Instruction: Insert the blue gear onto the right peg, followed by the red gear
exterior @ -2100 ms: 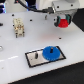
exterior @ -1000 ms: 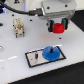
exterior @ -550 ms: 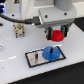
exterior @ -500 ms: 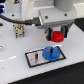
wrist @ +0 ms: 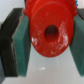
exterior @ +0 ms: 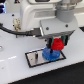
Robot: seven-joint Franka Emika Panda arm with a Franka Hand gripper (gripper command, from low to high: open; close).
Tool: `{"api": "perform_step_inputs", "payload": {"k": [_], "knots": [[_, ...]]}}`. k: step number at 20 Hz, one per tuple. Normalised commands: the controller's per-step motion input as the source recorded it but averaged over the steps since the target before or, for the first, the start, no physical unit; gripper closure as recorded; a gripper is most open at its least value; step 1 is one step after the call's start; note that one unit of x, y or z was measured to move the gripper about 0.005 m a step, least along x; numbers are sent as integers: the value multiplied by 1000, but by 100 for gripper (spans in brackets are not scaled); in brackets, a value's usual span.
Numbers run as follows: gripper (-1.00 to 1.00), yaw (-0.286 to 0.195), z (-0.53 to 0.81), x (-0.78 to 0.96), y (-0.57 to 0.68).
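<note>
At the exterior view's left, a dark cable (exterior: 11,29) ran across the white table (exterior: 15,70) toward the arm (exterior: 47,12), whose white body filled the far side of the scene. Nearer the middle lay a flat, dark-edged plate (exterior: 35,58) on the table. The blue gear (exterior: 50,53) sat on the right part of that plate, lying flat, its right side partly hidden by what hung in front of it. It sat on a dark peg, which stood up through its hub.

Just above and to the right of the blue gear, the gripper (exterior: 56,44) pointed down from the arm and was clamped on the red gear (exterior: 56,45). The red gear hung over the blue gear's right edge; whether the two touched could not be told from this view.

The wrist view showed the grip up close: the red gear (wrist: 48,32), with the dark hole of its hub facing the camera, was squeezed between two teal pads (wrist: 22,45), one pressed against each side of it, with the black finger bodies outside them.
</note>
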Motion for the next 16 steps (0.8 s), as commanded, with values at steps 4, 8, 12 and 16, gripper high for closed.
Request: {"api": "perform_step_inputs", "payload": {"k": [4,8,12,16], "knots": [[100,0,-205,161,-176],[100,0,25,175,-144],[100,0,265,48,-61],[100,0,172,103,-76]]}}
